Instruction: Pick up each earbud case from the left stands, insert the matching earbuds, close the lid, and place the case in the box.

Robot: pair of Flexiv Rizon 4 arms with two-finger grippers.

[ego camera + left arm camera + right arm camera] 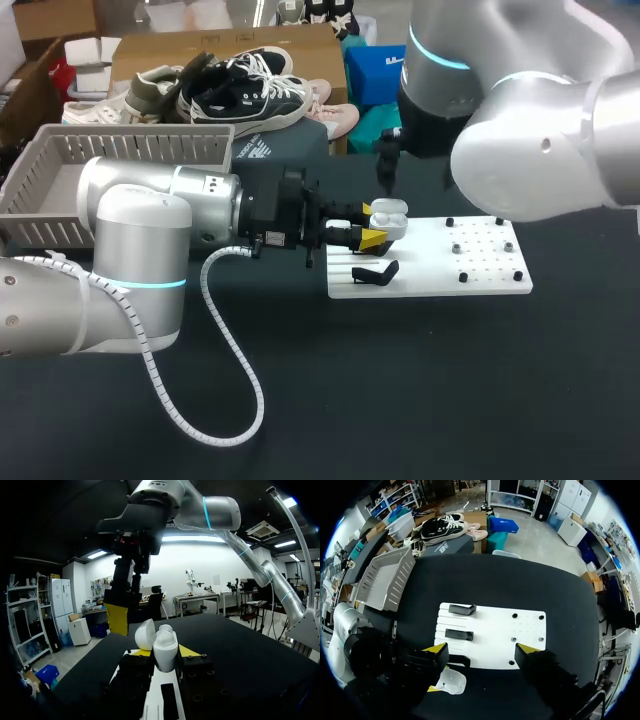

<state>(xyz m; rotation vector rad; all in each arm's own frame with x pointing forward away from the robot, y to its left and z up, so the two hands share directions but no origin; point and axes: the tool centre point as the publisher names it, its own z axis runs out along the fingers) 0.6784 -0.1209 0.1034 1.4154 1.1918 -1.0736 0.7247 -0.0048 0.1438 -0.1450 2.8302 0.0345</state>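
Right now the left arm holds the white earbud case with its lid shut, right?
No, the lid is open, tipped back. The left wrist view shows it; the left arm does hold the white earbud case.

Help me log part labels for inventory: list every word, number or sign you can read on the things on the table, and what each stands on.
None can be read.
White earbud case, lid open, gripped in the left end effector: no print shows.
White stand board: no lettering, only black pegs and stands.
Grey basket: no label in view.
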